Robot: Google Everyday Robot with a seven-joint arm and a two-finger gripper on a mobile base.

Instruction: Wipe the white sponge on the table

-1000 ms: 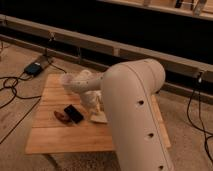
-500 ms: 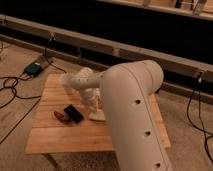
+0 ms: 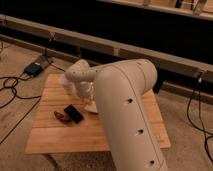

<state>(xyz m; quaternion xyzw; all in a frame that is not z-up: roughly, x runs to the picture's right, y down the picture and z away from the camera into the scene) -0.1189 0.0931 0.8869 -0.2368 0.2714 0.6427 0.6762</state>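
Likely the wiping step: my pincer (image 3: 86, 96) sits at the white sponge (image 3: 92, 107), low over the worktop (image 3: 55, 135). Its grip state I cannot tell. Next move calls for downward pressure and a sideways sweep.

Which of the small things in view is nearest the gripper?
The white sponge, the pale pad right at the gripper; the black slab and the reddish-brown item lie apart, further left in view.

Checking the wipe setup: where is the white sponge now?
Camera view: the white sponge is right at the gripper, low in the area of the table right of the black slab; whether it is gripped I cannot tell.
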